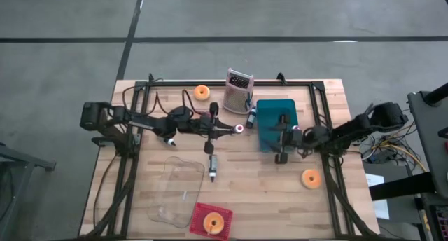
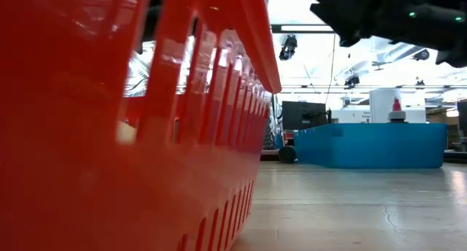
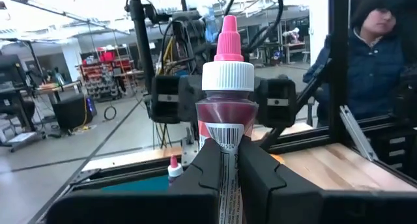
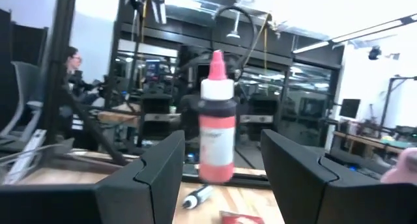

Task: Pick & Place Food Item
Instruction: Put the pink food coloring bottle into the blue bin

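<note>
Left pincer [image 3: 229, 168]: clamped on red sauce bottle [image 3: 226, 110], counter centre.
Right pincer [image 4: 221, 165]: apart, at 3 o'clock, over blue bin [image 1: 269, 118].

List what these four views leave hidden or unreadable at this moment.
- Bottle label: left wrist view, text hidden behind the shut left gripper fingers; blurred in right wrist view.
- Red basket contents: low view, its near wall fills about the left half of the picture.
- Blue bin contents: high view, the open right gripper overhangs it.
- Left gripper's hold: high view, too small.
</note>
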You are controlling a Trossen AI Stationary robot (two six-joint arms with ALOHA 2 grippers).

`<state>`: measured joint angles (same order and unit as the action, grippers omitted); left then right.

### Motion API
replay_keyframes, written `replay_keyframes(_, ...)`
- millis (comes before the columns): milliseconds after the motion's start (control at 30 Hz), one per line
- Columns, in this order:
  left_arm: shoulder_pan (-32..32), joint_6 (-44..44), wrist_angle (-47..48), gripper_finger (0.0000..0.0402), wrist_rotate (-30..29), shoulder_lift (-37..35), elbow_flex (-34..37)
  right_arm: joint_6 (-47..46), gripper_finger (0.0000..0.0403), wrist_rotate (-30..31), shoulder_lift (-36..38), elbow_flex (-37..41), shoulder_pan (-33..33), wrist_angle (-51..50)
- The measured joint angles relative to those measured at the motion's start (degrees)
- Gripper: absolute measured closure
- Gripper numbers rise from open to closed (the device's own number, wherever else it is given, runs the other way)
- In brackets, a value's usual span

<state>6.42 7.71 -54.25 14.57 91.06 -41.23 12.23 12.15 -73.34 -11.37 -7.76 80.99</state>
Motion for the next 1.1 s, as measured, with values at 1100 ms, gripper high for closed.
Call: replay_keyframes(1100, -0.20, -3.52, -1.89, 0.0376, -2.57, 8.66, -4.09, -3.28, 0.0204, -6.05, 5.59, -17.00, 6.94, -39.95)
